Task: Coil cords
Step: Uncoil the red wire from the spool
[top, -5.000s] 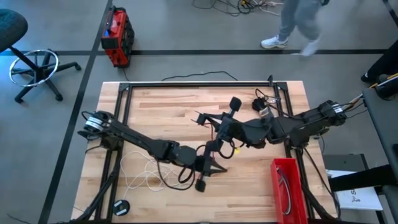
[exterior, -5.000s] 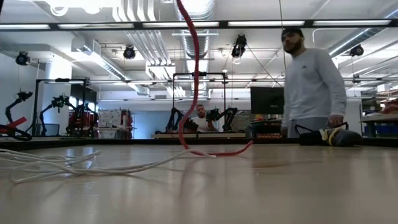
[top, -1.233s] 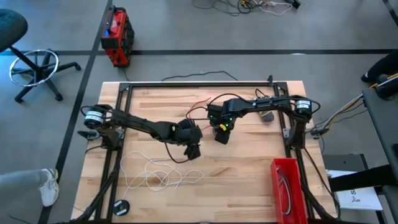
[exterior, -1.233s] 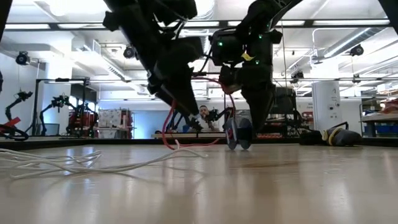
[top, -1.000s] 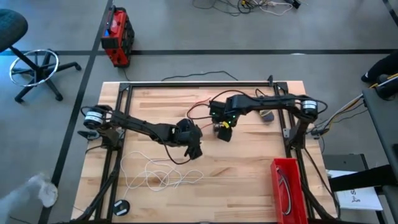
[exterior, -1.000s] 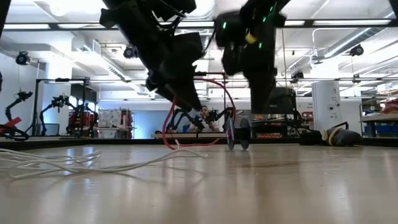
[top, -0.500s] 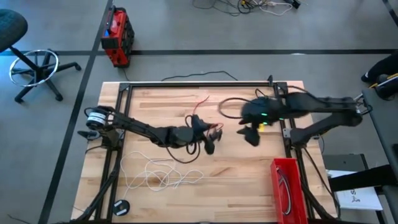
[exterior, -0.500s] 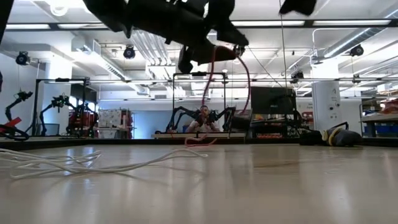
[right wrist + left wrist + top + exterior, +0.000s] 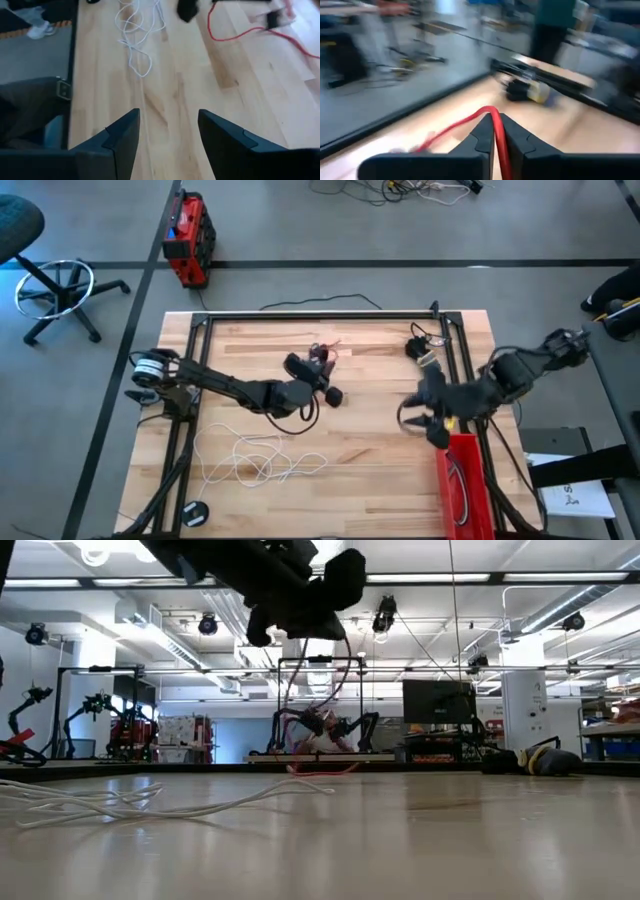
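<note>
The red cord (image 9: 322,350) lies in loose loops on the far middle of the table, and one strand (image 9: 335,690) rises from the heap (image 9: 320,768) to my left gripper (image 9: 318,370). That gripper is shut on the strand well above the table. The white cord (image 9: 250,460) is spread in slack loops at the near left, resting on the wood. My right gripper (image 9: 425,418) stands open near the table's right edge, beside the red bin, with nothing between its fingers (image 9: 120,140). My left gripper pinches a single strand of the red cord (image 9: 496,131) between its two fingers. The cord arches out past the fingertips and falls slack to the loops on the table (image 9: 427,142). The held stretch is lifted clear of the wood.
A red bin (image 9: 470,445) holding a looped cable stands at the near right. A dark bundle with a pale plug (image 9: 420,348) lies at the far right by the frame rail. Bare wood lies between the two grippers.
My right gripper has swung away from the red cord toward the table's right and near edges, ending beside the red bin. My left gripper has risen and gone toward the far edge with the red cord, drawing a strand up off the table while the other loops stay down.
</note>
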